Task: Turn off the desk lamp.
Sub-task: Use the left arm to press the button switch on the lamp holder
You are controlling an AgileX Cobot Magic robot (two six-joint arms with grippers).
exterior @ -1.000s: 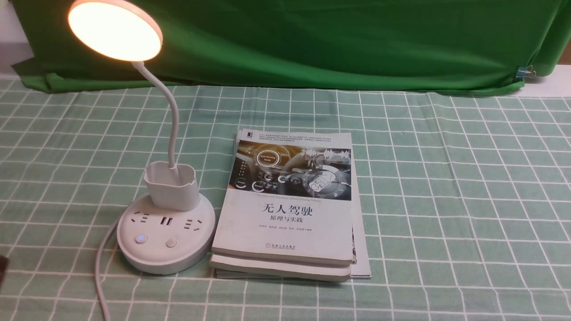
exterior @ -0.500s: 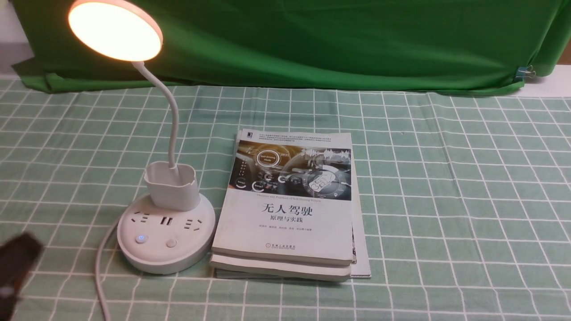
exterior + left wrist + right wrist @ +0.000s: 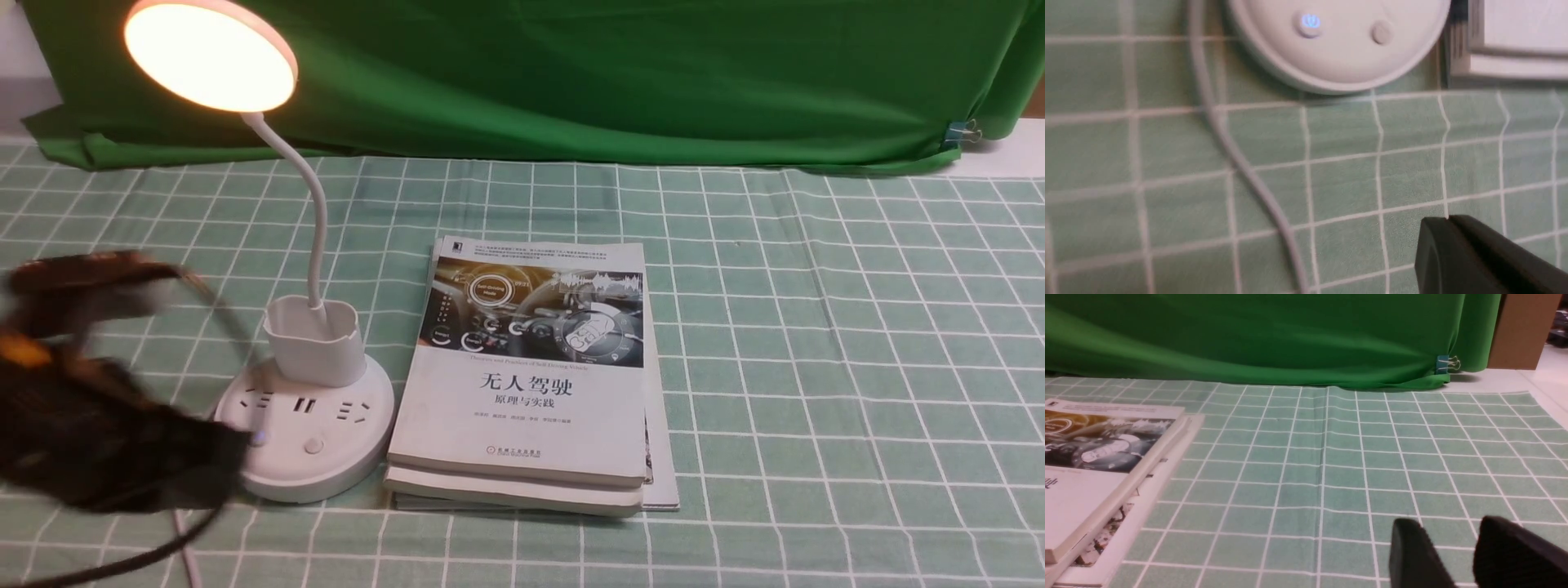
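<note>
The desk lamp (image 3: 314,347) stands on the left part of the cloth-covered tabletop (image 3: 816,343). Its disc head (image 3: 211,55) glows warm, and it rises high on the gooseneck (image 3: 314,220). My left gripper (image 3: 1449,228) is a dark blur in the front view and overlaps the left edge of the round base (image 3: 326,457). From my wrist I see its jaws pressed together with nothing between them, over the cloth just short of the base. The blue-lit button (image 3: 1309,21) and the plain button (image 3: 1381,32) sit side by side on the base. The white cord (image 3: 1229,151) curves across the cloth near my jaws. A stack of books (image 3: 531,384) crowds the base's right side, just beside it. My right gripper (image 3: 1449,539) hangs well apart over bare cloth, its jaws parted and empty. A green backdrop (image 3: 612,73) closes the far side.
</note>
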